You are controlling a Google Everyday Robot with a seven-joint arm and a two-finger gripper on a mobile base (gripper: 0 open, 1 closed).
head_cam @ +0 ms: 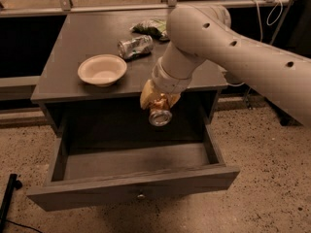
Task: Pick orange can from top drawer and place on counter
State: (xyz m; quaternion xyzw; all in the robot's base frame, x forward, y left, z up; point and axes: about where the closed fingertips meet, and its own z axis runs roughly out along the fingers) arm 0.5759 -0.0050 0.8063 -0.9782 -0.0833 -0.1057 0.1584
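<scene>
Counter [63, 67]: grey top with a white bowl [102, 70] and a silver-green can [135, 46] on its side.
Top drawer [131, 194]: pulled open below.
My gripper [156, 103]: clamped on the orange can [160, 115], held above the drawer, just before the counter's front edge.

Dim warm light catches claw [159, 107] above drawer [97, 194].

Robot test lab, seemingly.
I see speckled floor [265, 147], loose cables [275, 6], metal rail [121, 8] (gripper [159, 105] clasping orange can [160, 116] above top drawer [97, 196]).
</scene>
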